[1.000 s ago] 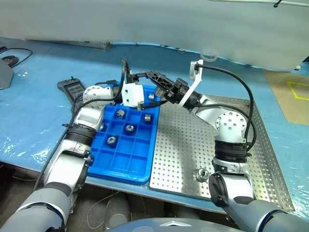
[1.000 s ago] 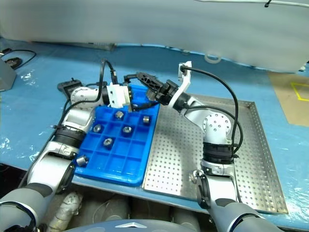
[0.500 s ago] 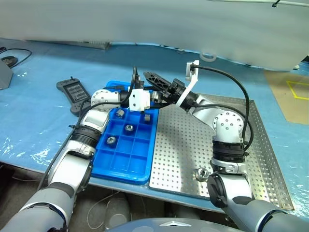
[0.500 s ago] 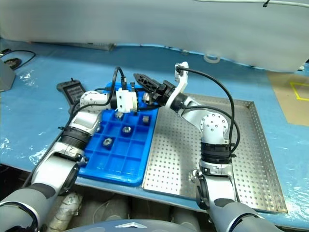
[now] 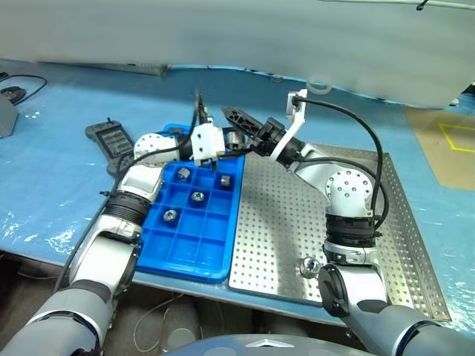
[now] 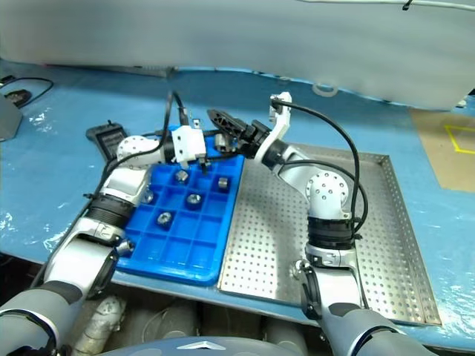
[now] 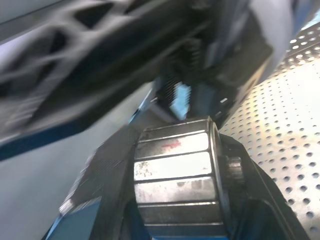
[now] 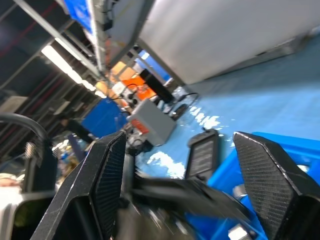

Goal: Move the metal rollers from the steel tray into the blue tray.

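My left gripper [image 5: 231,141] is shut on a metal roller [image 7: 175,172], held level above the far edge of the blue tray [image 5: 194,241]. My right gripper [image 5: 236,126] hovers right beside it, tips almost meeting the left one, and stands open [image 8: 180,145] with nothing between its fingers. Several rollers lie in the blue tray's compartments, among them one at the far left [image 5: 182,173], one at the far right [image 5: 224,179] and one in the middle [image 5: 198,196]. Another roller [image 5: 309,265] rests on the steel tray [image 5: 289,208] near its front edge.
A dark grey handheld controller [image 5: 111,138] lies on the blue sheet just left of the blue tray. A grey device [image 5: 6,111] and a cable sit at the far left. A pale wall [image 5: 245,30] runs along the back.
My left gripper has gone from open to shut, taking hold of the roller beside the right gripper's tips, and has edged toward the far side. The right arm has barely moved.
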Controlling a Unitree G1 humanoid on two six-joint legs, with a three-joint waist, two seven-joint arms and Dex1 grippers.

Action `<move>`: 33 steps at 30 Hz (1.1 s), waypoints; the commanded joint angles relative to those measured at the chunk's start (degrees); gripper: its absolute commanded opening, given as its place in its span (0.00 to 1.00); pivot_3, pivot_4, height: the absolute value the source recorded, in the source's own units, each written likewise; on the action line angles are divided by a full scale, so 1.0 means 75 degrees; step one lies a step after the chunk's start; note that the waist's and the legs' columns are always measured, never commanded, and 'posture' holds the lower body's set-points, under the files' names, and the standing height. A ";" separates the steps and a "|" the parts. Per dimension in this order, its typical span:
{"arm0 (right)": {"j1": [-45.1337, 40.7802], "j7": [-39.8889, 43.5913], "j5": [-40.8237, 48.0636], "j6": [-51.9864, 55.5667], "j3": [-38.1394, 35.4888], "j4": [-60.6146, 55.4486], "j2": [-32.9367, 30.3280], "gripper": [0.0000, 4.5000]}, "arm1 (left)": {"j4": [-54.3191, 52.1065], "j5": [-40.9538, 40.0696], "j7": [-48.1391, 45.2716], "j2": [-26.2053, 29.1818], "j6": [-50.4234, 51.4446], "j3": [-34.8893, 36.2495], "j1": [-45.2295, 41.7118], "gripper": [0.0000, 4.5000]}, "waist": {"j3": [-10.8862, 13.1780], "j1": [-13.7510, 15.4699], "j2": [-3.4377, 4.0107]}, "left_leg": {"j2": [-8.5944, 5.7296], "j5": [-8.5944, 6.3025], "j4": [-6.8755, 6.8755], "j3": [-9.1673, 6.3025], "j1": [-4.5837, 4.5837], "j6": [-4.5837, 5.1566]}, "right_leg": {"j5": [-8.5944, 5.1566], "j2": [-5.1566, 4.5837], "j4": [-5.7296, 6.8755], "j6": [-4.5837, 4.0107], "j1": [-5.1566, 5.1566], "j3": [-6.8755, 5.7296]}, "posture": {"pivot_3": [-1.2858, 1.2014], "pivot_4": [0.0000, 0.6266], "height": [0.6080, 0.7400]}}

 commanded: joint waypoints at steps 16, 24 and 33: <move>0.0013 0.1630 -0.0015 0.0060 -0.0439 -0.0592 -0.2054 0.80 | -0.3509 -0.2828 -0.1875 0.2053 0.5546 0.0586 0.1680 0.28 | 0.0009 -0.0007 0.0015 | -0.0004 -0.0006 0.0013 0.0007 -0.0017 0.0010 | -0.0001 0.0003 -0.0009 -0.0007 -0.0009 0.0000 | 0.51 0.24 1.00; 0.1071 0.2127 -0.0414 0.0102 0.0400 -0.1601 -0.2376 0.80 | -0.3207 -0.2766 -0.1739 0.2274 0.6663 0.0534 0.2351 0.28 | 0.0032 0.0036 0.0053 | 0.0003 -0.0008 -0.0016 0.0024 0.0020 0.0011 | -0.0028 -0.0007 -0.0041 -0.0047 0.0025 0.0010 | 0.51 0.24 1.00; 0.1265 0.1974 -0.0563 0.0029 0.0527 -0.1855 -0.2164 0.80 | -0.3169 -0.1775 -0.1053 0.1250 0.5878 -0.0095 0.2561 0.28 | 0.0026 0.0019 0.0043 | 0.0017 -0.0008 0.0023 0.0025 0.0003 0.0013 | -0.0020 -0.0002 -0.0027 -0.0055 0.0015 0.0013 | 0.50 0.24 1.00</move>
